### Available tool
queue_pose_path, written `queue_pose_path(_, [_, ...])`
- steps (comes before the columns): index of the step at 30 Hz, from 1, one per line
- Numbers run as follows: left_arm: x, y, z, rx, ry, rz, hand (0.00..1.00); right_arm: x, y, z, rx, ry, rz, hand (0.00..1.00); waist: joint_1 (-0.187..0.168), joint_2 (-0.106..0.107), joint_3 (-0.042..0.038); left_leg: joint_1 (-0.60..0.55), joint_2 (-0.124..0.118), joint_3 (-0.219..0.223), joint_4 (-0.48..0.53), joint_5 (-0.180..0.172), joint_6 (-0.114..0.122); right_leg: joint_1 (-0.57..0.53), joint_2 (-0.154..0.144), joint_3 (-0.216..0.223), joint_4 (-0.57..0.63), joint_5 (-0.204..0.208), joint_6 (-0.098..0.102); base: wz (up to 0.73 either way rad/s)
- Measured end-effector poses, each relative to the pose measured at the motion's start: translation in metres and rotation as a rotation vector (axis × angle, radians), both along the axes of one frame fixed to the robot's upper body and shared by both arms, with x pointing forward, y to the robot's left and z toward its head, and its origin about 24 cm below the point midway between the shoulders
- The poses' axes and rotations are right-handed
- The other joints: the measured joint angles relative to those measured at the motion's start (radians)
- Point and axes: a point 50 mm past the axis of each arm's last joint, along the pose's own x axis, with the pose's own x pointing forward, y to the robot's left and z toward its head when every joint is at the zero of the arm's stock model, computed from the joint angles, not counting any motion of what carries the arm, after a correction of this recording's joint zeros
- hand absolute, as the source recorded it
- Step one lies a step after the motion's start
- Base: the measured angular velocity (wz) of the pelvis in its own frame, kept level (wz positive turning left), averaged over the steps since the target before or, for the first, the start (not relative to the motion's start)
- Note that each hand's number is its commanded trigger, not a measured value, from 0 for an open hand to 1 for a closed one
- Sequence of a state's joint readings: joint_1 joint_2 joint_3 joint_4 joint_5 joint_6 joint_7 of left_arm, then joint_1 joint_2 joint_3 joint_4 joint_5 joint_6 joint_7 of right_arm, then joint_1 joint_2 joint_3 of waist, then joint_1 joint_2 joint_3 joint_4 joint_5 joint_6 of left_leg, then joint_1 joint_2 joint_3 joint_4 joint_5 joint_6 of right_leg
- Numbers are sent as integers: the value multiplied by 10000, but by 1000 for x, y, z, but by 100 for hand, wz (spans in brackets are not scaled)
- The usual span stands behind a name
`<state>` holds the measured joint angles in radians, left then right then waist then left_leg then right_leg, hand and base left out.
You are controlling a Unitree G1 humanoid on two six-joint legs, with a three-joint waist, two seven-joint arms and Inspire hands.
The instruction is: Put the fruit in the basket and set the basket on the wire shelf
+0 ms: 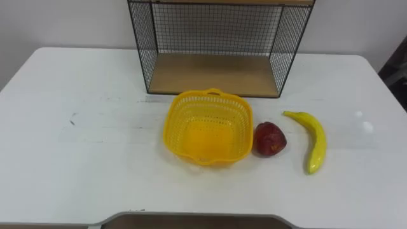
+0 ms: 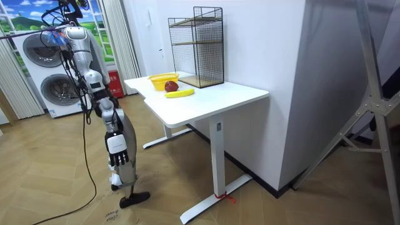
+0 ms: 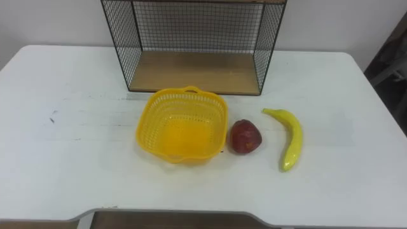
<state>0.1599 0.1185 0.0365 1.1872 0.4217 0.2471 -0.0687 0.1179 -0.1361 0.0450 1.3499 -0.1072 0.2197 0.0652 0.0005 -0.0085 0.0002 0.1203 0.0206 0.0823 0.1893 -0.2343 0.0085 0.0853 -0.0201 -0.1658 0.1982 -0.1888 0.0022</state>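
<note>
The yellow basket (image 1: 184, 124) sits empty on the white table (image 1: 82, 152), near the middle and just in front of the wire shelf (image 1: 216, 28). No fruit is in it yet, so the whole task is ahead of you. The red fruit (image 1: 269, 139) lies just beside the basket's right wall, perhaps touching it. The banana (image 1: 315, 141) lies further right, apart from both.

Your first risk is the basket itself. It looks light (thin plastic lattice), so reaching for the red fruit from the right could shove it across the table. The fruit may also roll when nudged. The banana is long enough that it may rest across the rim rather than settle inside. It could then catch on the shelf's wire frame when you slide the basket onto the wooden board (image 1: 213, 73).

The shelf is cut off at the top in the eye views, so you can't judge the clearance under the upper level there. What kind of fruit the red one is stays unclear. In the room view the robot stands off the table's long front side, towards the washing machines (image 2: 44, 69). It is too small there for you to tell whether the left hand or right hand is wide or closed.
</note>
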Motion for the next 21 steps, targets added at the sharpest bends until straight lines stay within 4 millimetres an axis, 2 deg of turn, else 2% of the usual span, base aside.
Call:
queue_pose_path(8, [-7, 1, 1, 224, -135, 405, 0, -1, 0, 0, -326, -238, -971, 0, -3, -44, -18, 101, 21, 4, -86, -2, -4, 28, 31, 40, -103, -2, -4, 0])
queue_pose_path(12, [-6, 1, 1, 667, -474, 787, 0, 1, -1, 0, -873, -688, -2262, 0, 10, -51, -14, 104, 28, 38, -92, -3, -5, 69, 47, 118, -103, 2, -10, -4])
queue_pose_path(21, [-4, 3, 1, 1203, -1259, 1958, 0, -14, 1, 0, -1463, -781, -4848, 0, 12, -88, 0, 122, 31, 111, -139, -8, -10, 12, 59, 171, -84, 3, -8, -1])
